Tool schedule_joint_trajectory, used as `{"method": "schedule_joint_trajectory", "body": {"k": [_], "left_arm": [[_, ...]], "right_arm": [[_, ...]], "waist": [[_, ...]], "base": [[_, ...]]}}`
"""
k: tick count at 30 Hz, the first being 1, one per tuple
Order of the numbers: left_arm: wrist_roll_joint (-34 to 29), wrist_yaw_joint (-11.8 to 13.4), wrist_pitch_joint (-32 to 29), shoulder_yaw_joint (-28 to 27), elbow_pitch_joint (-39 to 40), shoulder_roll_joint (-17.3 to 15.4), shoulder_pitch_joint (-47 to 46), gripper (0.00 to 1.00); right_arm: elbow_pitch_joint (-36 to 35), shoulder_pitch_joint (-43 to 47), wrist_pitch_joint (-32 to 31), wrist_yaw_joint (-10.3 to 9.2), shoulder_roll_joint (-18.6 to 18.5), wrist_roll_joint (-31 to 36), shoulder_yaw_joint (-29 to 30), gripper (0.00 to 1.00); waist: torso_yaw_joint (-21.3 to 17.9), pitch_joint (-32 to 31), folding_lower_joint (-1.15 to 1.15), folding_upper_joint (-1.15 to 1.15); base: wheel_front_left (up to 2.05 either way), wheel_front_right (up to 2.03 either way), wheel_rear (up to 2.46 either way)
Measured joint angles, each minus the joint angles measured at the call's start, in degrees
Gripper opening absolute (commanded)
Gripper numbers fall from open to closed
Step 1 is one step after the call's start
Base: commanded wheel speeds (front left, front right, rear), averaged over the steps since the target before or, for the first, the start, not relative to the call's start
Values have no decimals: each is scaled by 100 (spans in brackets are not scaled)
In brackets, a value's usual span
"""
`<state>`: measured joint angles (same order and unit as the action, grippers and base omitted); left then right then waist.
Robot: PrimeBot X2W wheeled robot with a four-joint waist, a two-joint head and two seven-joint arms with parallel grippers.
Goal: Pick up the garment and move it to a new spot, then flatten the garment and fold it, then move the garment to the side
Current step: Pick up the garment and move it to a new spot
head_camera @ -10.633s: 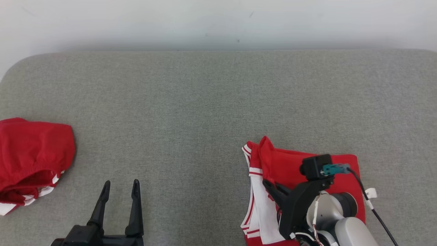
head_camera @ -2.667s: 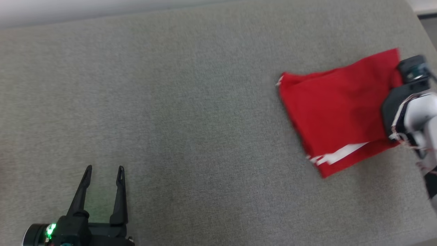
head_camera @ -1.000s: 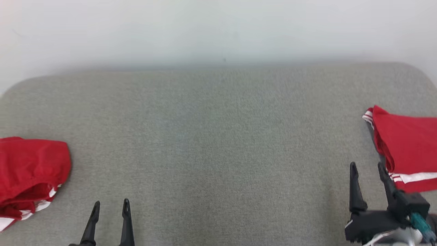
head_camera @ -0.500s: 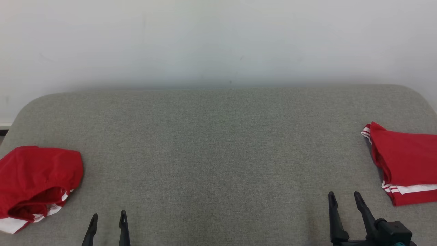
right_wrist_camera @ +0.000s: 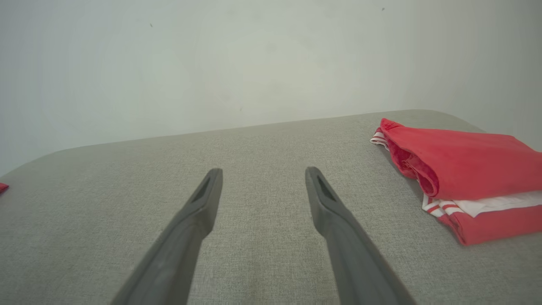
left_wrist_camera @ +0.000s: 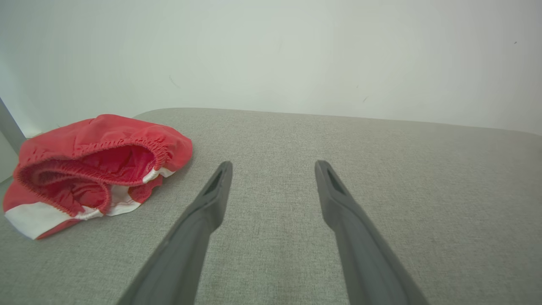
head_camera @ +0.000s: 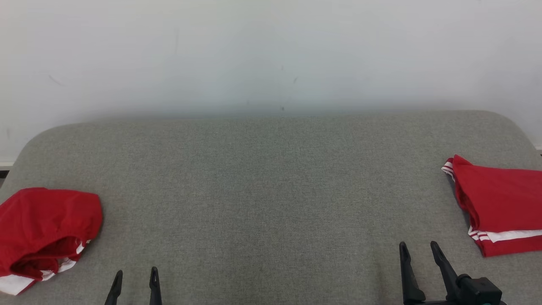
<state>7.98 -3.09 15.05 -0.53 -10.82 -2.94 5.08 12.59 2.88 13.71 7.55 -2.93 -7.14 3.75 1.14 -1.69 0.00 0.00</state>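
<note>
Since the folded garment (head_camera: 499, 207) lies squared off at the right edge of the head view, red with its white stripes showing along the lower hem, that piece looks finished and set aside, and the work to come most likely concerns the crumpled garment (head_camera: 46, 224) at the lower left of the frame. Both lie on the grey padded surface (head_camera: 271, 182), well apart, with open fabric between them and a pale wall (head_camera: 271, 51) across the top. The left gripper (head_camera: 136, 272) shows at the bottom edge, left of centre, its two dark fingers spread and holding nothing; the right gripper (head_camera: 418, 244) shows at the lower right, likewise spread and empty, just left of and below the folded piece without touching it. What the next reach turns on is that the crumpled heap sits up and to the left of the left gripper, near it, while the right gripper is far across the frame, so the left arm is plainly the nearer one. In the left wrist view the heap fills the left middle, left of the finger line, not between the fingers. It is a rounded mound, a little wider than it is tall in that view, with its gathered elastic opening turned toward the camera and a white band at its lower left. Reaching it would call for a swing to the left, by my reading.
</note>
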Motion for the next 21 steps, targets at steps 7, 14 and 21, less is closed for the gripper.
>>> {"method": "schedule_joint_trajectory", "body": {"k": [7,14,21], "left_arm": [[0,-33,0,2,-3,-1,18,100],[-3,4,0,-19,47,0,13,100],[-76,0,0,0,62,0,8,100]], "right_arm": [[42,-3,23,0,-1,9,32,100],[40,22,44,0,-1,-8,26,100],[42,40,45,0,0,-73,-59,100]], "waist": [[-3,-16,0,0],[206,-11,0,0],[670,-13,0,0]], "base": [[0,0,0],[0,0,0],[0,0,0]]}}
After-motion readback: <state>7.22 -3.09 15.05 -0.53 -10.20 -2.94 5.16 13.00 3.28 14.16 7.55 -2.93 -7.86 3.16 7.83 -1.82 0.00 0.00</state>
